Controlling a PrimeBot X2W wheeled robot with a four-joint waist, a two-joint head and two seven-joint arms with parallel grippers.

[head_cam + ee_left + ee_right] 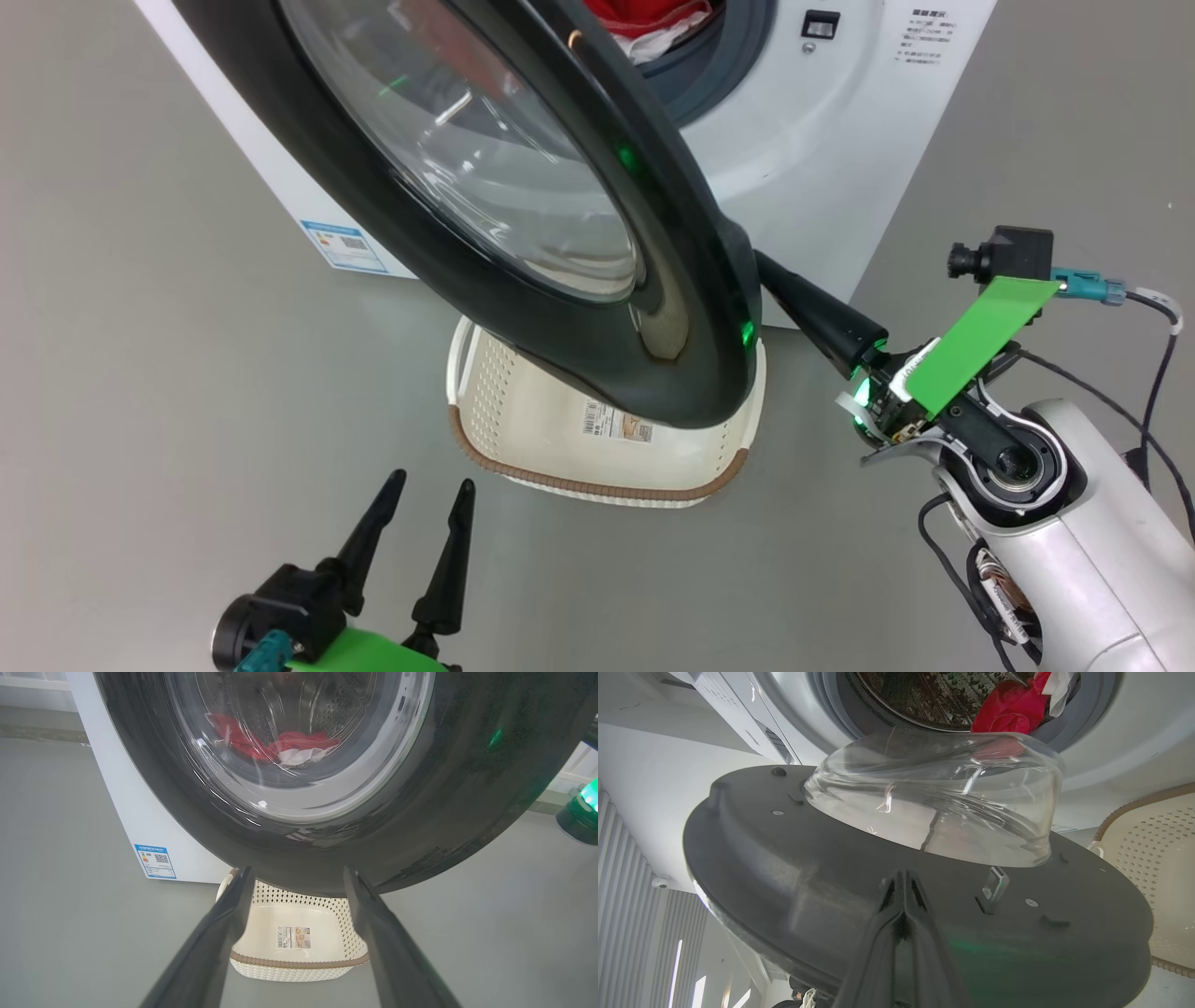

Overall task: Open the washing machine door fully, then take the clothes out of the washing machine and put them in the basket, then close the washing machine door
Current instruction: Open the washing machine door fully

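The washing machine door (pixel 523 233), with its black rim and bulging glass, stands part-way open in front of the white washing machine (pixel 803 140). The clothes (pixel 653 23), red with a white piece, lie in the drum and also show as clothes (pixel 1008 714) behind the glass bowl. Under the door's lower edge sits the cream basket (pixel 523 420). My right gripper (pixel 903 877) is shut, its tips resting against the door's grey inner face (pixel 784 858); from the head it is the right gripper (pixel 770 275) reaching behind the door's rim. My left gripper (pixel 425 495) hangs open, short of the basket (pixel 299 961).
Grey floor surrounds the machine. A blue sticker (pixel 344 245) marks the machine's lower side panel. A paper label (pixel 616 422) lies on the basket's inside. The door overhangs much of the basket. Cables trail from my right forearm (pixel 1055 523).
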